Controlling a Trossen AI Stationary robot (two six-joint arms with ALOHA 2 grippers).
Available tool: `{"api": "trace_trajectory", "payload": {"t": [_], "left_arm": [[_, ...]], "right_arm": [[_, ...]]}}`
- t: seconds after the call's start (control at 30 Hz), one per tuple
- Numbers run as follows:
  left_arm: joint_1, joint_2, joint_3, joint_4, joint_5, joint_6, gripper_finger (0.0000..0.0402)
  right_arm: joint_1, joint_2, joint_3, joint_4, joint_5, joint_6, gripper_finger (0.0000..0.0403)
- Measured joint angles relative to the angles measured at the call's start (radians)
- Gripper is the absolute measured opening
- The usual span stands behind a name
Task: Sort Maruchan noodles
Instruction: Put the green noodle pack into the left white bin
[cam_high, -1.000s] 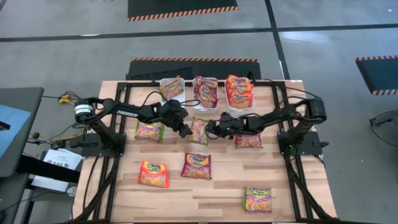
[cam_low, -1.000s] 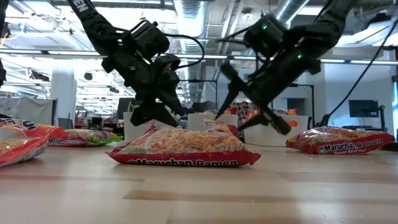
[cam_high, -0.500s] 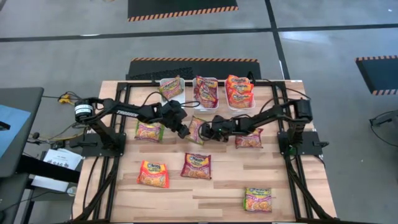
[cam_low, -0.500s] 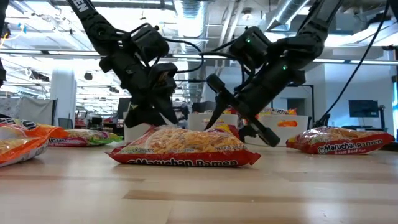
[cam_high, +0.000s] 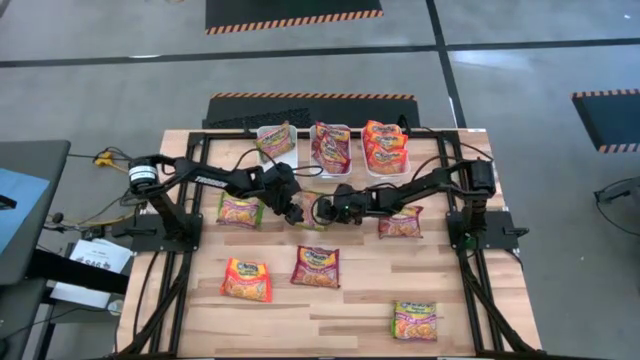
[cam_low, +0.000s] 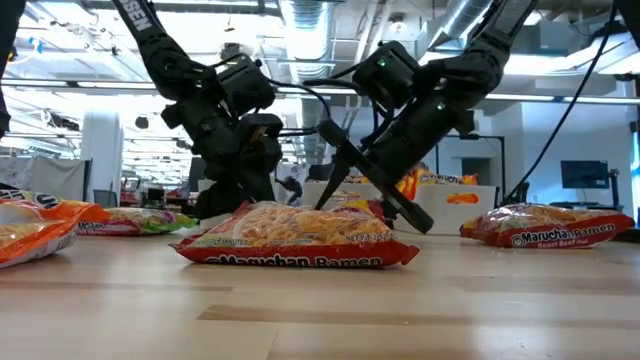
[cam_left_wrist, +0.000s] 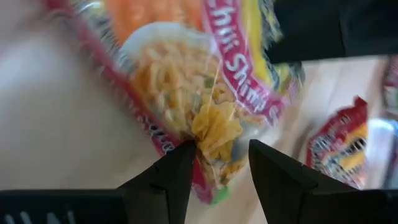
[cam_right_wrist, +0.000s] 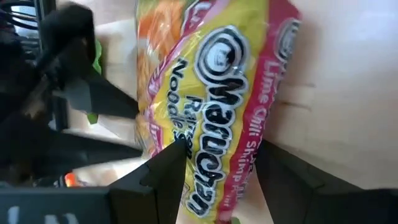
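A Lime Chili Shrimp Maruchan noodles packet (cam_high: 310, 208) lies face up at mid-table, between both grippers. My left gripper (cam_high: 297, 211) is part open around its end (cam_left_wrist: 214, 124). My right gripper (cam_high: 322, 211) comes from the other side, open, its fingers (cam_right_wrist: 168, 171) straddling the packet's yellow and pink front (cam_right_wrist: 211, 93). Other packets lie flat: a green-trimmed one (cam_high: 240, 210), one by the right arm (cam_high: 399, 226), two in the front middle (cam_high: 247, 280) (cam_high: 316, 267), and one at the front right (cam_high: 415, 320).
Three white bins (cam_high: 262, 131) (cam_high: 316, 168) (cam_high: 366, 170) stand in a row at the table's back edge, each holding packets. In the low view a maroon-trimmed packet (cam_low: 300, 235) lies in front of the grippers. Black arm frames run along both table sides.
My right arm has reached leftward until its gripper meets the packet at the left gripper. The packet has turned and shifted a little to the left. The left gripper has moved down and a little sideways.
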Motion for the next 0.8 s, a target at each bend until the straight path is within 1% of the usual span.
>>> {"api": "trace_trajectory", "payload": {"t": [0.1, 0.27, 0.37, 0.47, 0.57, 0.67, 0.73, 0.8], "left_arm": [[0.0, 0.014, -0.001, -0.003, 0.049, 0.022, 0.0151], [0.0, 0.009, -0.003, 0.041, 0.071, -0.004, 0.0151], [-0.004, 0.01, -0.003, 0.049, 0.07, -0.014, 0.0151], [-0.004, 0.01, -0.004, 0.05, 0.073, -0.016, 0.0151], [-0.004, 0.01, -0.005, 0.05, 0.086, -0.02, 0.0151], [0.0, 0.01, -0.005, 0.05, 0.121, -0.028, 0.0151], [0.003, 0.011, -0.006, 0.05, 0.135, -0.027, 0.0151], [0.007, 0.011, -0.006, 0.05, 0.147, -0.028, 0.0151]], "right_arm": [[-0.001, 0.009, 0.008, 0.009, 0.012, -0.006, 0.021], [0.002, 0.016, 0.009, 0.042, 0.005, -0.004, 0.0209], [0.002, 0.016, 0.009, 0.04, -0.002, -0.01, 0.0198], [0.002, 0.016, 0.009, 0.045, -0.013, -0.011, 0.0166], [0.002, 0.016, 0.024, 0.035, -0.043, -0.021, 0.012], [0.004, 0.016, 0.033, 0.029, -0.051, -0.045, 0.0078], [0.005, 0.016, 0.033, 0.031, -0.058, -0.045, 0.006], [0.005, 0.016, 0.034, 0.031, -0.066, -0.044, 0.0052]]}}
